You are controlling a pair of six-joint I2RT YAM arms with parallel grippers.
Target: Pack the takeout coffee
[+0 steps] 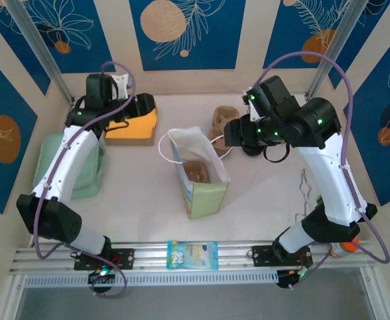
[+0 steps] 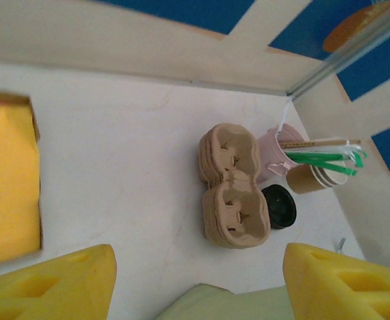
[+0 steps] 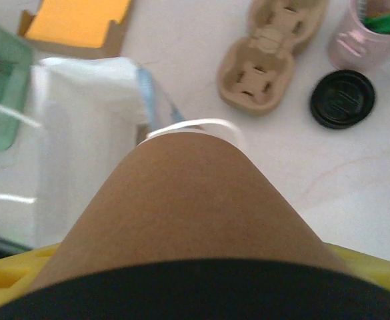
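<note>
The bench (image 1: 135, 193) carries an open bag (image 1: 205, 190) just beside the right claw (image 1: 229, 139), on its left. That claw is clamped on the coffee (image 3: 195, 207), which hangs clear of the bench by the bag's rim. The left claw (image 2: 198, 267) is spread wide and holds nothing.

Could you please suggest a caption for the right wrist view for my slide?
Right gripper holds the takeout coffee near the open paper bag.

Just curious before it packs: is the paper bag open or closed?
Open. The paper bag stands upright, mouth spread wide, with something brown visible inside.
</note>
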